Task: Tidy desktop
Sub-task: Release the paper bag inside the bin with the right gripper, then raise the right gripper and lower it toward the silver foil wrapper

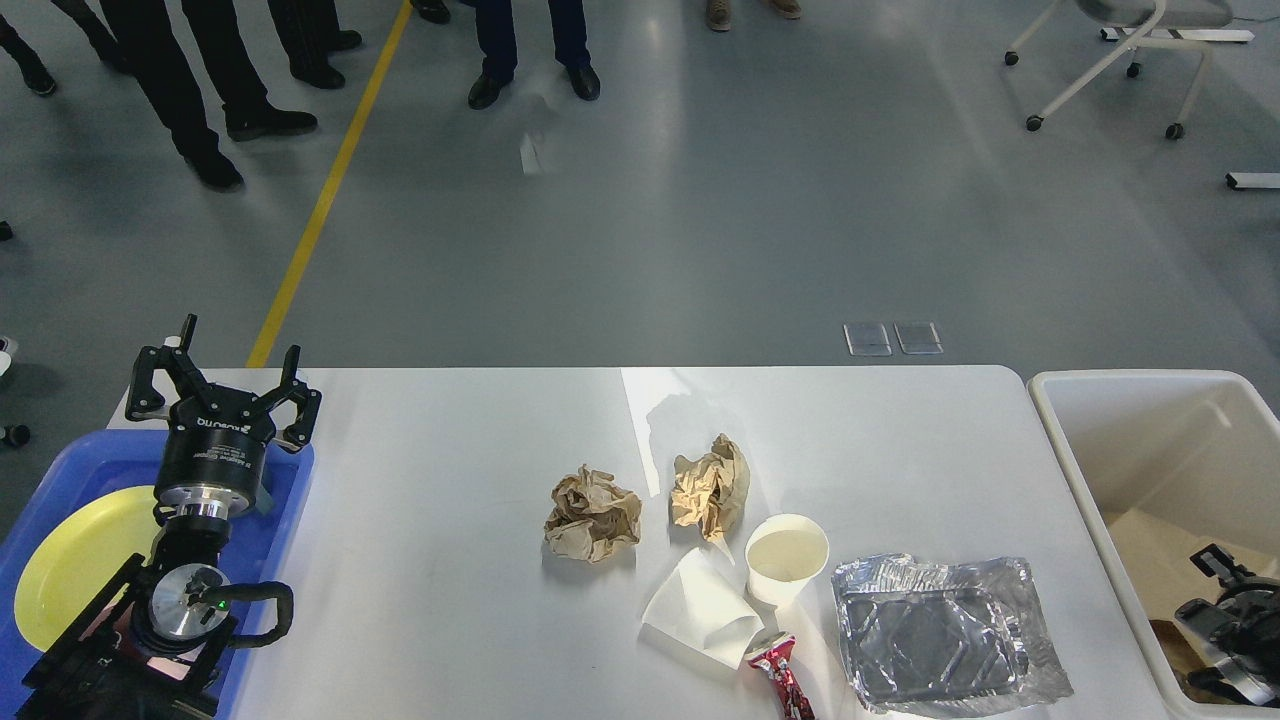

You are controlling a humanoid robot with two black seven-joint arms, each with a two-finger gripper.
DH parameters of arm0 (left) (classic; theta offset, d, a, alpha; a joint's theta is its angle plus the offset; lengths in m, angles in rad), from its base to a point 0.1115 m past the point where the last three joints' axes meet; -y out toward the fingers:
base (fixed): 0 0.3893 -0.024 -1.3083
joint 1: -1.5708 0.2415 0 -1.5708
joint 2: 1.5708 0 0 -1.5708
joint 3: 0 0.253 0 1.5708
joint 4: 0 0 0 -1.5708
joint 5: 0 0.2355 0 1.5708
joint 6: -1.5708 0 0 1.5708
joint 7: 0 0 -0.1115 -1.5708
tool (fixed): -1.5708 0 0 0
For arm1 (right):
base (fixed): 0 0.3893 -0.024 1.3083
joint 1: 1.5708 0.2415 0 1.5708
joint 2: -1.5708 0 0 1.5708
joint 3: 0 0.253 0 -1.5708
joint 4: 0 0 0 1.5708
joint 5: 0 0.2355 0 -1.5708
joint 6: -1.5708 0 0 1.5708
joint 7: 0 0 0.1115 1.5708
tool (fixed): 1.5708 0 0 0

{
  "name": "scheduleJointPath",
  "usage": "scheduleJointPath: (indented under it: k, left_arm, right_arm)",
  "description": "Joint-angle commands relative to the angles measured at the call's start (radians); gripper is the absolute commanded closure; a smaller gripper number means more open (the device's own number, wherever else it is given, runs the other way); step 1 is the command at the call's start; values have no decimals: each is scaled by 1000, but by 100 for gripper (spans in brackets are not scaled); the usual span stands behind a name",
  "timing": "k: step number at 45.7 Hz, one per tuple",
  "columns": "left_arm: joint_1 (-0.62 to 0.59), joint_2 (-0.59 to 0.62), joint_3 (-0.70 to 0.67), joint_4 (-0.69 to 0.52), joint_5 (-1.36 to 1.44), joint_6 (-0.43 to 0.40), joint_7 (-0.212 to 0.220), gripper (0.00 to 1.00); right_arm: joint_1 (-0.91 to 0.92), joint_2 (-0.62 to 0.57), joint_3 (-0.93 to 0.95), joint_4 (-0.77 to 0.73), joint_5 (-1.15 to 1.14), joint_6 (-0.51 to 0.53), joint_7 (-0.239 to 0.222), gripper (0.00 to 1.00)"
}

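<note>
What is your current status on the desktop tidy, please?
Left gripper open above blue tray. Right gripper low inside bin, open. Desktop holds litter: paper balls, cup, foil tray. Nothing blocking.

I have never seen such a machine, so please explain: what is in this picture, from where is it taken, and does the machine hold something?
The picture is taken from the robot's own head, looking down at a white desktop. The black arm at the left ends in the left gripper, a two-finger claw; it is open and holds nothing, above a blue tray with a yellow plate. The right gripper is at the far right, over a white bin; it is open, but it is too dark to tell whether it holds anything. On the desktop lie two crumpled brown papers, an upright paper cup, a crumpled white napkin, a red wrapper and a foil tray.
</note>
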Motion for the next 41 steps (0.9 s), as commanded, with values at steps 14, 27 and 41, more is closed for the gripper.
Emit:
scheduleJointPath:
  k: [14, 27, 41]
  left_arm:
    - [-1, 0, 0, 0, 2, 0, 1, 4]
    - [-1, 0, 0, 0, 0, 0, 1, 4]
    - [1, 0, 0, 0, 0, 0, 1, 4]
  right_arm:
    - [47, -59, -23, 80, -34, 55, 3, 0]
    - [400, -251, -74, 406, -406, 294, -9, 0]
    - [860, -199, -361, 595, -416, 794, -9, 0]
